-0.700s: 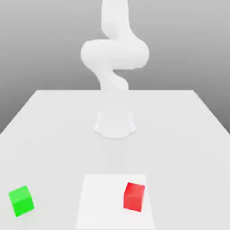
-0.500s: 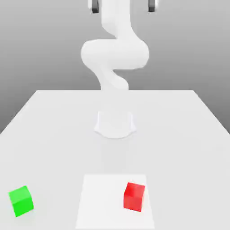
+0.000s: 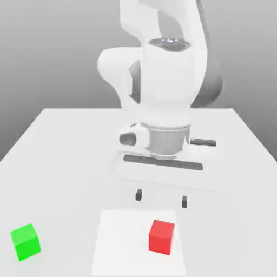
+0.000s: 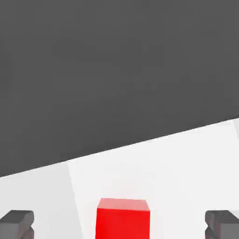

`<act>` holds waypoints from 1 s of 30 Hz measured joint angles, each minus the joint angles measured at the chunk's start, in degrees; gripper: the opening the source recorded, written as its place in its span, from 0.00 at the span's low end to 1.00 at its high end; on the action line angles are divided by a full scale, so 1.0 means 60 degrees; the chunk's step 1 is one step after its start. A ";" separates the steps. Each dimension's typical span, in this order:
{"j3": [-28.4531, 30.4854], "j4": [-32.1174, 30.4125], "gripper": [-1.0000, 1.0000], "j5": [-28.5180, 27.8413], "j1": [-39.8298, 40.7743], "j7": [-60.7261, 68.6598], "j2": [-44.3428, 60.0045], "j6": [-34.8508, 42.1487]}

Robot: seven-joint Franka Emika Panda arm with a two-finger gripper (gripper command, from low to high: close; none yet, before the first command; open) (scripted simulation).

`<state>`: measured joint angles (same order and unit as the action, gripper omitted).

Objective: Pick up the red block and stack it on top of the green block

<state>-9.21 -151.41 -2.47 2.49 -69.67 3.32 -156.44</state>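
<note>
Matte red block (image 3: 162, 236) and green block (image 3: 25, 242) on a smooth, matte white table (image 3: 65, 157)

The arm (image 3: 162, 70) is glossy white, built of thick rounded links with smooth bulging joints. A silver-grey metallic ring bands the wrist, and a small shiny grey cap sits on the link above it. The white hand is a broad flat bar with a dark grey strip along its face. Two short dark grey fingers (image 3: 139, 195) project beneath it.

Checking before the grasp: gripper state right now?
Gripper: open, holding nothing, above and apart from the red block.
</note>
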 joint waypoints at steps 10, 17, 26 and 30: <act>0.0615 0.0169 0.00 -0.0787 -0.0458 -0.0740 0.2292 -0.1818; 0.0348 0.0037 0.00 -0.0416 -0.0275 -0.0470 0.1446 -0.1119; 0.1661 0.0986 0.00 0.0495 0.1551 0.0471 0.0632 0.0653; 0.2592 0.1648 0.00 0.0741 0.2606 0.0828 0.0778 0.1168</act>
<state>6.34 -141.53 1.98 18.13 -64.71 7.99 -149.43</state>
